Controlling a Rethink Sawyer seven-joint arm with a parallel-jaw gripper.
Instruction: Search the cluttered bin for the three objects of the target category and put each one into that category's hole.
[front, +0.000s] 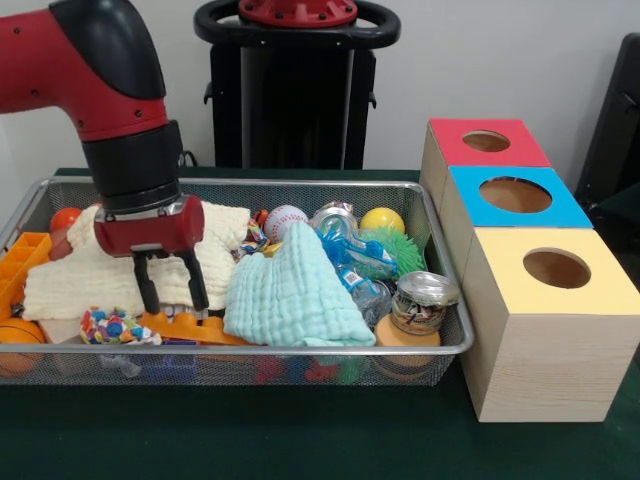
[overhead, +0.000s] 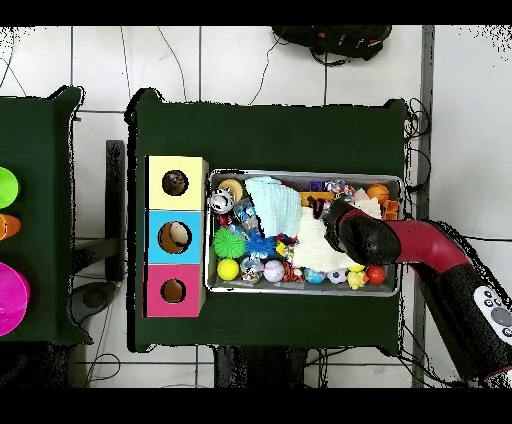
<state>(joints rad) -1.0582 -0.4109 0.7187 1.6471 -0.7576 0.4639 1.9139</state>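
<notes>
Three boxes with holes — red (front: 484, 150), blue (front: 515, 200), yellow (front: 555, 275) — stand at 3 o'clock of the wire bin (front: 455, 335).
The gripper (front: 172, 290) hangs open and empty at 8 o'clock in the bin — its fingertips (front: 150, 300) over an orange piece (front: 190, 328), against a cream cloth (front: 75, 275), beside a mint cloth (front: 295, 295).

The red and black arm (front: 110, 90) points down at a slight tilt, its gripper (front: 171, 290) spread open and empty.
</notes>
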